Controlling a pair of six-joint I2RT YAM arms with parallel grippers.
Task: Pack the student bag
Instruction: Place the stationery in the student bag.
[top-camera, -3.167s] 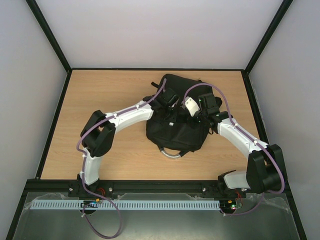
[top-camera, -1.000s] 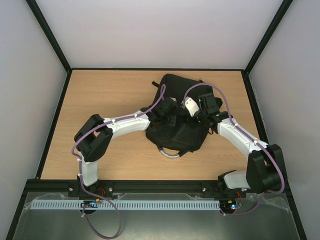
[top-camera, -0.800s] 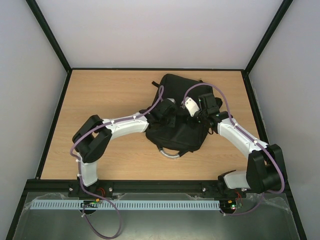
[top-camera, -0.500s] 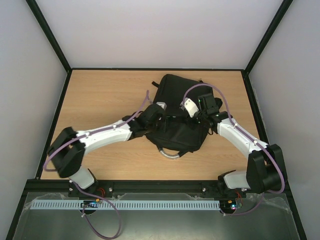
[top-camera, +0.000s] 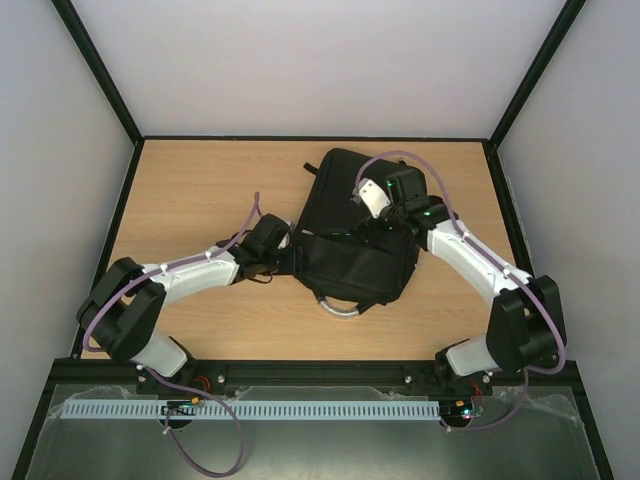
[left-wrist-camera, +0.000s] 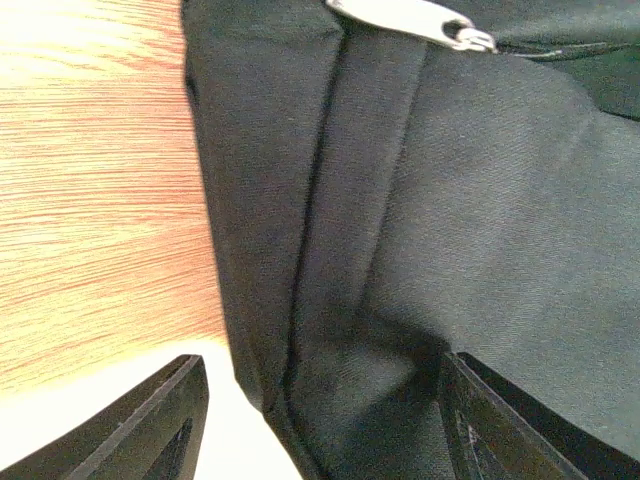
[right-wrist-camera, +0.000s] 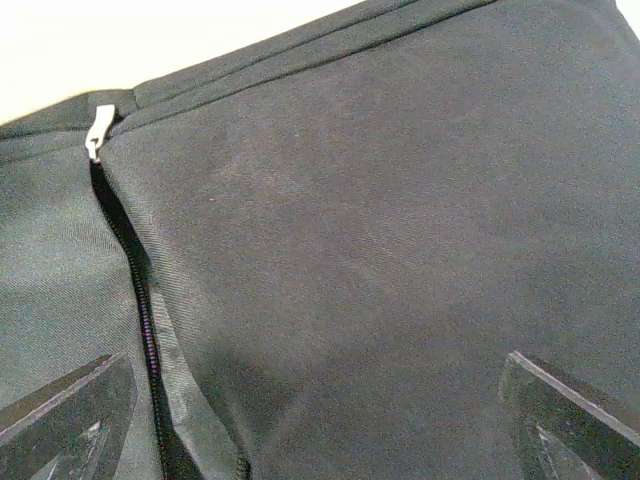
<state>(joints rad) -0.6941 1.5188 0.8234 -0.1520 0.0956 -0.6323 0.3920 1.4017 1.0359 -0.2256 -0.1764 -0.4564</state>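
The student bag (top-camera: 355, 250) lies flat on the counter (top-camera: 200, 200), nearer its far and right edges. The left gripper (left-wrist-camera: 320, 362) has its fingers spread around a fold (left-wrist-camera: 330, 250) on the bag's left side, and the right gripper (right-wrist-camera: 315, 360) hangs over the bag, fingers wide apart too. I think the left should squeeze that fold tight to hold the bag in place while the right goes slowly for the little zip pull (right-wrist-camera: 101, 128).

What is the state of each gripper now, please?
Left gripper: open, jaws on either side of the student bag edge.
Right gripper: open over the student bag, holding nothing.
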